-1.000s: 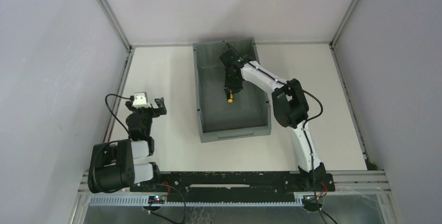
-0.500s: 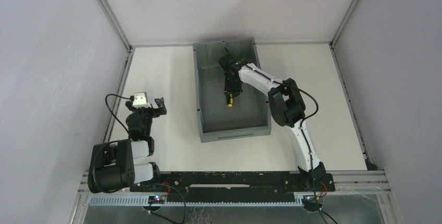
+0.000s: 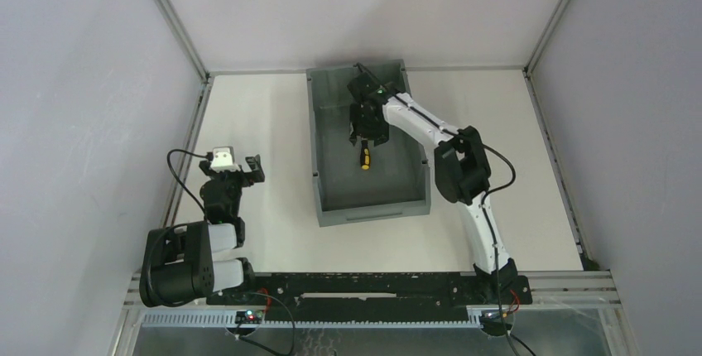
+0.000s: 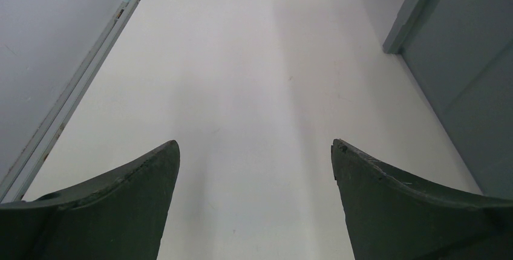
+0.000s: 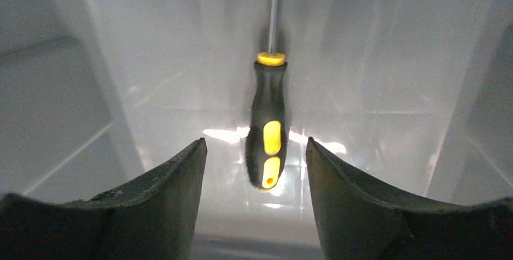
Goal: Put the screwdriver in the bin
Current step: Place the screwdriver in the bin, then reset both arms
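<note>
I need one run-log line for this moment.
right gripper: open; screwdriver: lying in bin, not gripped; left gripper: open, over table

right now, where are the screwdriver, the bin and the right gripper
screwdriver (image 5: 267,128): right wrist view, on the black handle
bin (image 3: 372,210): top external view, on the near front wall
right gripper (image 3: 367,138): top external view, midway between its fingertips

A small black-and-yellow-handled metal screwdriver (image 3: 364,158) lies inside the large grey rectangular plastic bin (image 3: 372,214), near its middle. The bin stands on the white worktop (image 3: 265,124). The left pincer (image 3: 252,167) sits well left of the bin.
</note>
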Tool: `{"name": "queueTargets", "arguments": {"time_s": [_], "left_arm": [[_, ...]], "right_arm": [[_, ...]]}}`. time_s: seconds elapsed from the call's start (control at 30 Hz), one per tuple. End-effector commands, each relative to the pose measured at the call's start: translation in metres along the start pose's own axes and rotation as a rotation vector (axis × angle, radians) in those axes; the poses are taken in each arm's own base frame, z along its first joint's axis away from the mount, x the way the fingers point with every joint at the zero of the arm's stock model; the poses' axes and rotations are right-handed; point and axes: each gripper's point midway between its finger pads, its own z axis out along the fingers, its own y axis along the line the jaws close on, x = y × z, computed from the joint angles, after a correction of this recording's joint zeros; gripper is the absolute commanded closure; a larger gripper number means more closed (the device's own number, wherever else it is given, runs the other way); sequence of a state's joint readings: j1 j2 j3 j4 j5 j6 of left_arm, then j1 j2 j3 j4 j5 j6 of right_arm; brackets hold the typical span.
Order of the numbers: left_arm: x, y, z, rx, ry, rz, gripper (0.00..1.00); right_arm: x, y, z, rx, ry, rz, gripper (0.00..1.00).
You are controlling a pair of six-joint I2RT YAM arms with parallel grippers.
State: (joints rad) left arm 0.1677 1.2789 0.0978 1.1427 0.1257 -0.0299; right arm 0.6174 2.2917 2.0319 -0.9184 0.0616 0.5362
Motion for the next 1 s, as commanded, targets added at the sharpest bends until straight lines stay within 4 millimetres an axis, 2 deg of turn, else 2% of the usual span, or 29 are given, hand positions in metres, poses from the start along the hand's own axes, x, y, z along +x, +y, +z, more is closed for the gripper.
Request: {"name": "queueTargets", "arguments": {"time_s": [0.0, 0.23, 0.4, 0.63, 0.77, 0.97], "left_arm": [[-0.03, -0.001, 0.01, 0.002, -0.09, 0.0, 0.0], [-0.03, 0.0, 0.01, 0.0, -0.092, 0.0, 0.0], [-0.031, 0.0, 0.01, 0.001, -0.092, 0.0, 0.0], [-0.03, 0.0, 0.01, 0.0, -0.091, -0.001, 0.0], [-0.03, 0.0, 0.01, 0.001, -0.091, 0.0, 0.0], [-0.03, 0.0, 0.01, 0.001, -0.091, -0.001, 0.0]], "right_arm": [[-0.042, 0.026, -0.092, -0.119, -0.181, -0.03, 0.29], [-0.07, 0.031, -0.167, -0.189, -0.349, -0.119, 0.2], [-0.09, 0.015, -0.219, -0.179, -0.491, -0.179, 0.13], [-0.109, -0.036, -0.276, -0.084, -0.639, -0.186, 0.04], [-0.11, -0.074, -0.294, -0.034, -0.685, -0.148, 0.03], [-0.098, -0.134, -0.311, 0.034, -0.726, -0.063, 0.02]]}}
